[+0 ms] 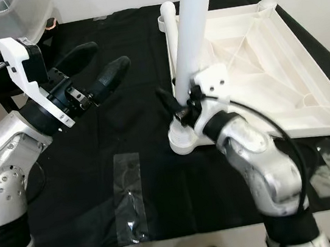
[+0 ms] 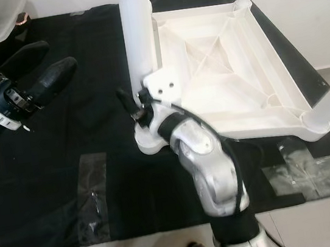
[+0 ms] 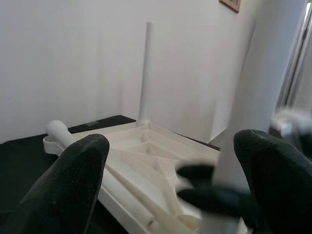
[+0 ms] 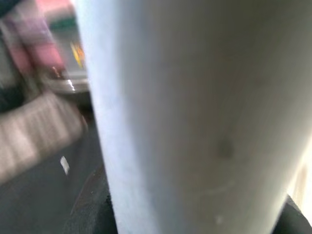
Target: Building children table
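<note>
Right claw [image 1: 182, 104] pinching the white table leg [image 1: 192, 33] at the near corner socket!
The upturned white tabletop [image 1: 281, 76] lies on the black mat [image 1: 98, 170]; the left claw [image 1: 93, 69] hovers nearby, fingers spread wide.

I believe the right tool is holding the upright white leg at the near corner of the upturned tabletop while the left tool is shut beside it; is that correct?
Not quite: the left tool is open, its two fingers spread apart, as the left eye view shows. The rest stands: the right tool holds the upright white leg at the near corner of the upturned tabletop.
</note>
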You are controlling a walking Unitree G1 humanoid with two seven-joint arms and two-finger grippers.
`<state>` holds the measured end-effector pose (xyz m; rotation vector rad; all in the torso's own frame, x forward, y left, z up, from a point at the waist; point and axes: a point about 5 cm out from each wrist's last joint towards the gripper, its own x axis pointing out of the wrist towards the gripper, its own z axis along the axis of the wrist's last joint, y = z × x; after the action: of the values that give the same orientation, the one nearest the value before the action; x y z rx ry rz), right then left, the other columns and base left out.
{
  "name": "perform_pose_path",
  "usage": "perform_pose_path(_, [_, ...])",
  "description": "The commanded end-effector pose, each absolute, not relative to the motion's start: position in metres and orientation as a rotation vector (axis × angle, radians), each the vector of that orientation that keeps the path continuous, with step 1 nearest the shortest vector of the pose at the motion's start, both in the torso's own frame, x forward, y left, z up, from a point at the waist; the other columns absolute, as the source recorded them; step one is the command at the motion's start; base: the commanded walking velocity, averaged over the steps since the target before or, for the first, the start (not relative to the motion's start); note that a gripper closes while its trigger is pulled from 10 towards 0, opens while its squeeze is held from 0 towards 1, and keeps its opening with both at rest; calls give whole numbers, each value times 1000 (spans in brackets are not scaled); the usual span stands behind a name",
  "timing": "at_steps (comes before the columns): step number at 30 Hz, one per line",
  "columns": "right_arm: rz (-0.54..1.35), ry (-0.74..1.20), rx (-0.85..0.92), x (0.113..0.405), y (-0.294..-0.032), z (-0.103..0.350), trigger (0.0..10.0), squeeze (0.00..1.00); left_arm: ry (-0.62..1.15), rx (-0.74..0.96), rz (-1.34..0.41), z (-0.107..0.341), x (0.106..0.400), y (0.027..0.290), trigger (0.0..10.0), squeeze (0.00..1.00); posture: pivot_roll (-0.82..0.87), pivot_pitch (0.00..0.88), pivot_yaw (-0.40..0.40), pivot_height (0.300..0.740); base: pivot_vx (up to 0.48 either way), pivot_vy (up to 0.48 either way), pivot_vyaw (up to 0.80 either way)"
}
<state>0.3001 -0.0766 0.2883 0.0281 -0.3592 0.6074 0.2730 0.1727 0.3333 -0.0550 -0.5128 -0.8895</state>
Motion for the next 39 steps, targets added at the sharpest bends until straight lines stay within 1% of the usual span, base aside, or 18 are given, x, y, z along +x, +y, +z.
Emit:
perform_pose_path(1, [664,-454,55,293,-73,305,10000,0,-500,-41,-922,335,271,171,10000,0,-3,111,8,740,0,0,0])
perform_pose_path(6, [712,-467,48,292,-68,307,10000,0,-491,-42,-941,334,271,167,10000,0,-5,103,12,740,0,0,0])
perform_pose_path(9, [779,-437,33,289,-61,301,10000,0,-483,-50,-970,332,269,161,10000,0,-4,107,14,740,0,0,0])
perform_pose_path(11, [787,-431,36,290,-60,300,10000,0,-482,-52,-974,332,269,160,10000,0,-4,107,14,740,0,0,0])
perform_pose_path(14, [863,-368,-48,288,-57,286,10000,0,-469,-54,-991,330,269,156,10000,0,-2,111,18,740,0,0,0])
perform_pose_path(16, [868,-327,-112,291,-60,279,10000,0,-468,-48,-1017,332,268,152,10000,0,-2,111,17,740,0,0,0])
perform_pose_path(17, [868,-327,-112,291,-60,279,10000,0,-468,-48,-1017,332,268,152,10000,0,-2,111,17,740,0,0,0])
perform_pose_path(18, [865,-303,-145,296,-63,277,10000,0,-473,-34,-1061,336,266,149,10000,0,2,110,15,740,0,0,0])
perform_pose_path(23, [868,-294,-167,300,-66,278,10000,0,-473,-12,-1131,343,263,143,10000,0,2,110,14,740,0,0,0])
perform_pose_path(24, [875,-291,-176,300,-65,278,10000,0,-465,-3,-1166,344,262,140,10000,0,5,108,12,740,0,0,0])
perform_pose_path(26, [875,-291,-176,300,-65,278,10000,0,-465,-3,-1166,344,262,140,10000,0,5,108,12,740,0,0,0])
perform_pose_path(27, [905,-273,-202,300,-62,275,10000,0,-447,15,-1257,349,259,133,10000,0,4,101,14,740,0,0,0])
perform_pose_path(29, [931,-263,-221,299,-59,273,10000,0,-431,36,-1316,351,258,128,10000,0,3,98,14,740,0,0,0])
perform_pose_path(34, [959,-263,-243,297,-56,273,10000,0,-428,54,-1304,354,264,123,10000,0,-1,94,18,740,0,0,0])
perform_pose_path(39, [1001,-254,-270,294,-50,270,10000,0,-439,26,-1279,362,274,115,10000,0,-4,90,13,740,0,0,0])
